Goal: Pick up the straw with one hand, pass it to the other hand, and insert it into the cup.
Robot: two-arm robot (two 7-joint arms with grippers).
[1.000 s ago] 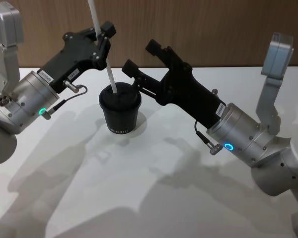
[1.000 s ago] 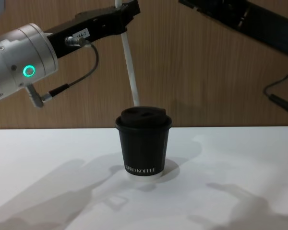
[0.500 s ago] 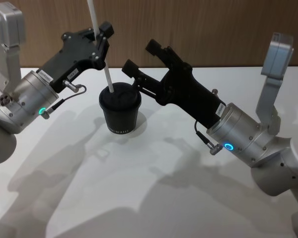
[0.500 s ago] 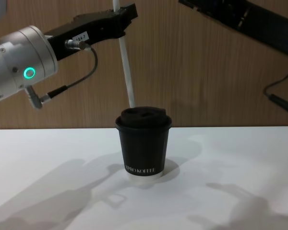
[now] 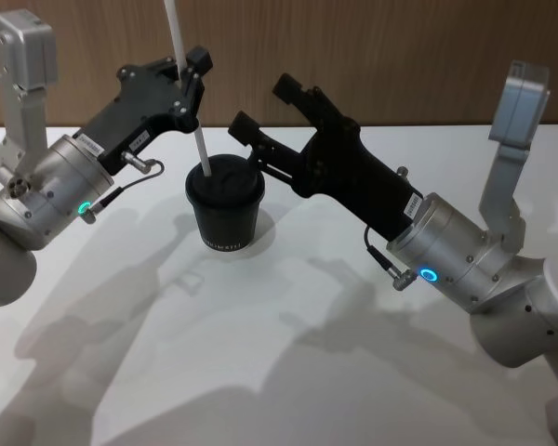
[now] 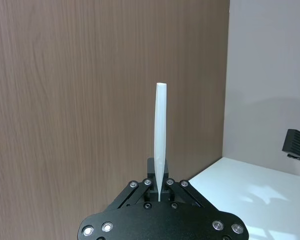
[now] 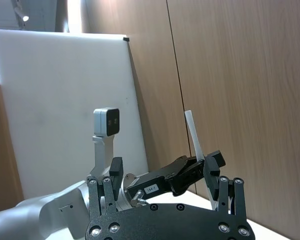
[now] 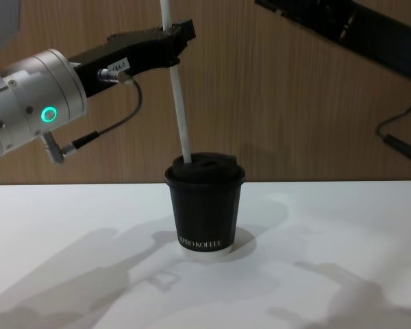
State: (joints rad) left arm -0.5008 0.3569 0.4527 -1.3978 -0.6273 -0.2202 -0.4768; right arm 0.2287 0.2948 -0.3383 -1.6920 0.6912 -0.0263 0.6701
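Observation:
The black cup (image 5: 225,212) (image 8: 204,207) with its black lid stands upright on the white table (image 5: 288,372). My left gripper (image 5: 188,76) (image 8: 181,33) is shut on the white straw (image 5: 188,88) (image 8: 177,89) above the cup's left side. The straw stands almost upright and its lower end meets the lid's left part; I cannot tell whether it is inside the opening. The left wrist view shows the straw (image 6: 160,140) rising from the left gripper (image 6: 160,192). My right gripper (image 5: 268,107) (image 7: 165,172) hangs open and holds nothing, just right of the cup and above it.
A wooden wall (image 5: 400,56) runs behind the table. A white panel (image 7: 50,100) leans against it in the right wrist view. Both arms' silver wrists (image 5: 51,181) (image 5: 446,246) hover over the table on either side of the cup.
My left gripper has come down and shifted slightly left with the straw. The straw's lower end has dropped onto the lid's left part. The right arm has not moved.

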